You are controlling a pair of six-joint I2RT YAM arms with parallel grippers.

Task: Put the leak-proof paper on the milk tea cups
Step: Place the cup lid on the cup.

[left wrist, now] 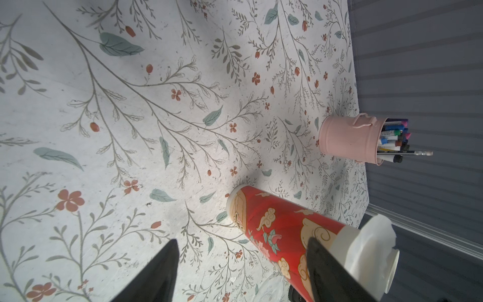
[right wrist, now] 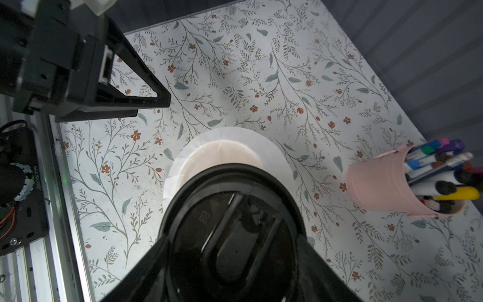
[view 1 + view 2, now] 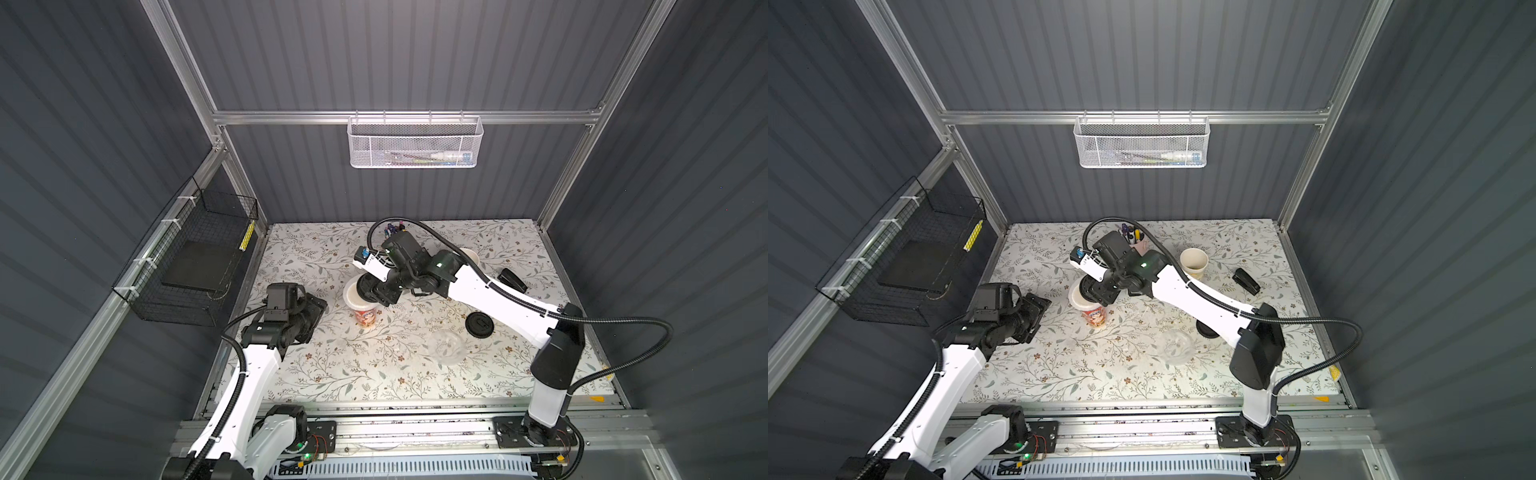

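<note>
Two lids (image 2: 235,230), two cups (image 3: 366,318), two papers (image 2: 227,132)

A white mesh basket (image 3: 415,143) hangs from the back rail at upper centre of a top view, and a black wire basket (image 3: 166,307) holding a dark flat slab sits at middle left. On the floral table cover (image 3: 316,374), a black stapler (image 3: 513,279) lies right of centre with a round black lid (image 3: 480,323) below it. A pink pen holder (image 2: 379,183) full of markers stands by the far edge, and a second black lid (image 2: 235,230) is up off the table.
</note>
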